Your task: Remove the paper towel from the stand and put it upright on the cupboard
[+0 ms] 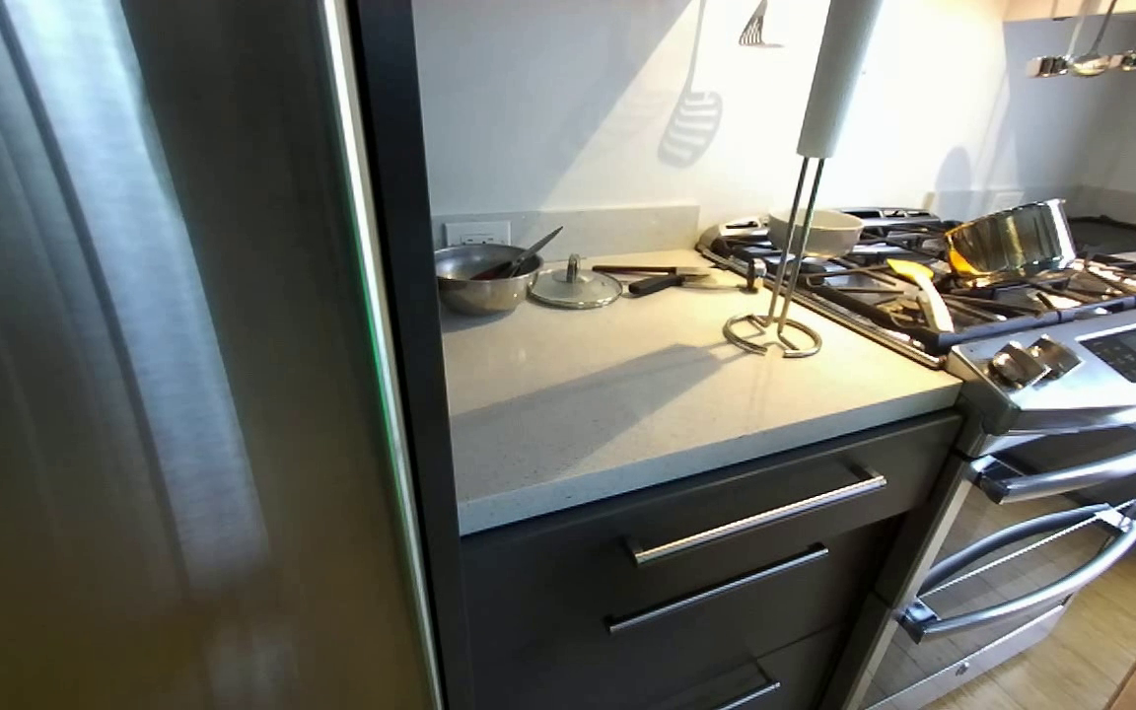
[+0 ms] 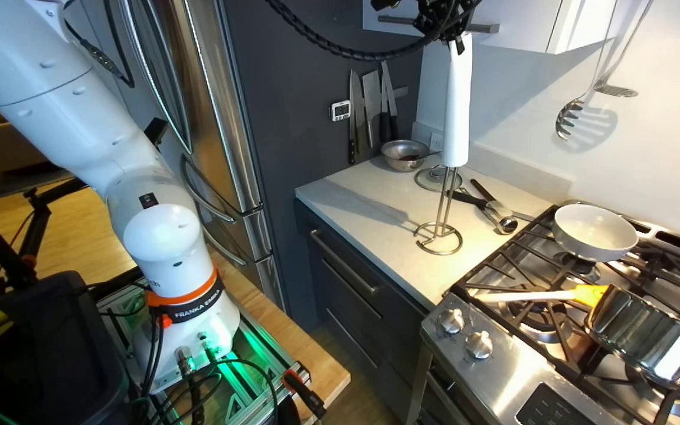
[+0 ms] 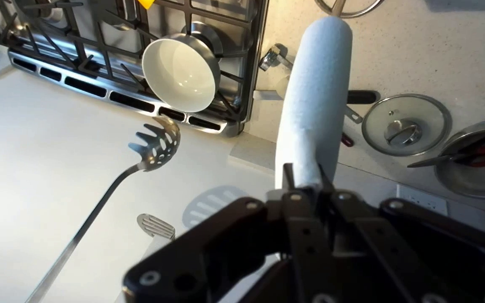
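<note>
Wrist view: gripper (image 3: 305, 174) pinches the paper towel (image 3: 316, 97) near its top, holding it above the base of the stand (image 1: 801, 247), whose rods apparently run up inside it per both exterior views, so pulling sideways before clearing them could topple the stand.

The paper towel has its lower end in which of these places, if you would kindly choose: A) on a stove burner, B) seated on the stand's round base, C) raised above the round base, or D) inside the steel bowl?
C: in both exterior views, the bare rods of the stand show between the lower end of the paper towel and the round base.
</note>
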Action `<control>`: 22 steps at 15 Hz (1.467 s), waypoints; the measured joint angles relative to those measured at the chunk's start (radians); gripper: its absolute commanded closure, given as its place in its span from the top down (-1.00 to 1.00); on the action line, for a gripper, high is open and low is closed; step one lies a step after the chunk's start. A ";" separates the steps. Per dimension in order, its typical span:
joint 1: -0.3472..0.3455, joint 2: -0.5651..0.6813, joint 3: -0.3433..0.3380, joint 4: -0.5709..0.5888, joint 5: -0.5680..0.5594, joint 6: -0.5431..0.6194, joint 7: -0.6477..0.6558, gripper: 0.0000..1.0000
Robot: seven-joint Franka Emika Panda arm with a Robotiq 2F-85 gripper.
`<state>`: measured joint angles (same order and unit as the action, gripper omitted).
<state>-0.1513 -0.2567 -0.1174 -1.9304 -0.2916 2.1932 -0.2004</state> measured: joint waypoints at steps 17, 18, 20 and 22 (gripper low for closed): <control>0.020 -0.100 0.074 0.046 -0.069 -0.039 0.023 -0.87; 0.028 -0.104 0.074 0.045 -0.067 -0.040 0.021 -0.87; 0.045 -0.110 0.075 0.043 -0.059 -0.048 0.015 -0.86; 0.062 -0.112 0.075 0.039 -0.043 -0.068 0.002 -0.86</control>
<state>-0.0891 -0.3690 -0.0425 -1.8914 -0.3342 2.1251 -0.1984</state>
